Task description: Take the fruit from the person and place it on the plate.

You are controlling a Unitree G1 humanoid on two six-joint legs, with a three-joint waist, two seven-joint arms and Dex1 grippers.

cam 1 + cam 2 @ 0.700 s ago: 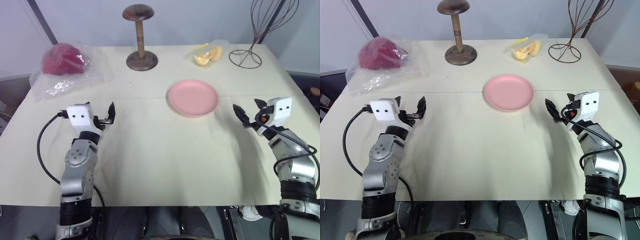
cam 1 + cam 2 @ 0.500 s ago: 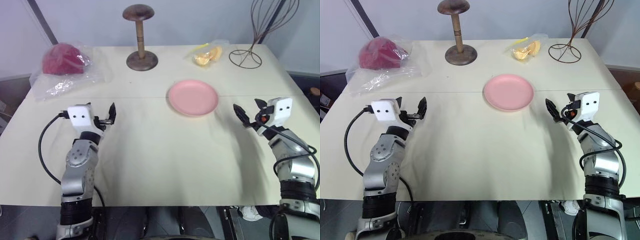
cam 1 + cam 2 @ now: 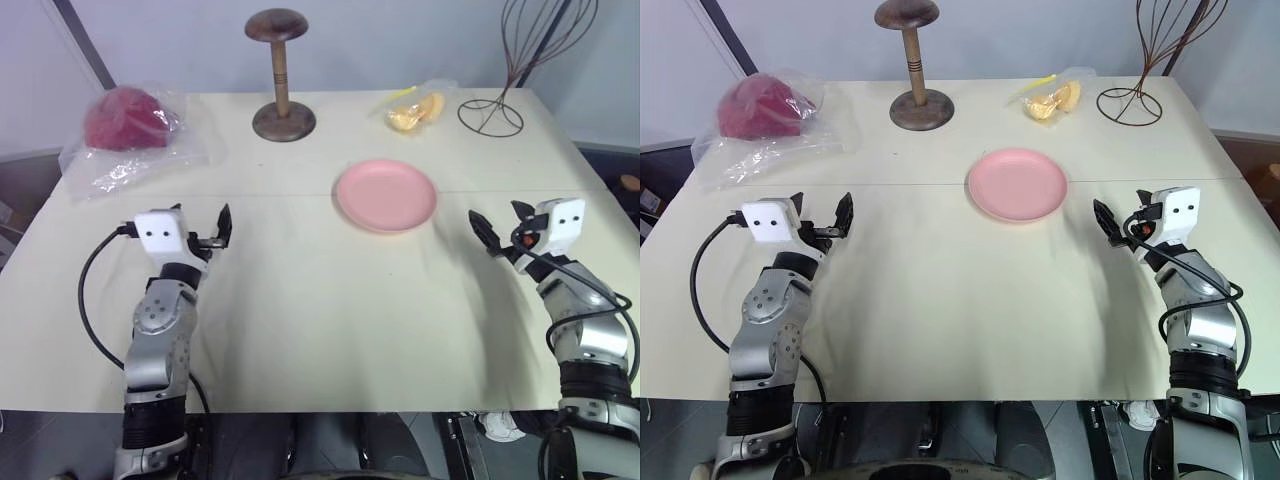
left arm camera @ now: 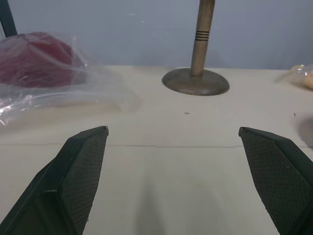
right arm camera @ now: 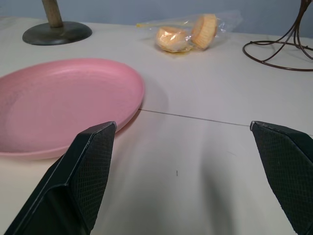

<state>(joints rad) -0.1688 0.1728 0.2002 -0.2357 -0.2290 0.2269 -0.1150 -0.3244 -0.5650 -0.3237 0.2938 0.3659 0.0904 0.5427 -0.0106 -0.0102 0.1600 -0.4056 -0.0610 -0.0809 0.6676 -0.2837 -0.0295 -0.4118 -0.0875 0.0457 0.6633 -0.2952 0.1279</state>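
The cream-covered table [image 3: 300,300] is seen spread across the head views, and nothing on it has been shifted over the last moments: compared with the earlier pictures, both arms are held in practically the same place, so the robot can be judged to be waiting for the hand-over. At the far left corner a red object in a clear bag [image 3: 125,120] is laid, and a wire stand [image 3: 520,60] is set at the far right corner. Between them a wooden stand [image 3: 281,70] is placed at the far edge. The plate [image 3: 386,195] is found bare, right of centre (its near rim is shown just ahead of the right fingers in the right wrist view). A small bag of pale orange pieces [image 3: 415,110] is left beyond it.

The left gripper [image 3: 205,228] is held over the near left of the table with its fingers spread wide apart and nothing between them. The right gripper [image 3: 497,227] is kept beside the plate, likewise spread and unloaded.

The fruit has not been presented, and no person's hand is reached in, so its whereabouts cannot be told. The task is judged not yet begun.
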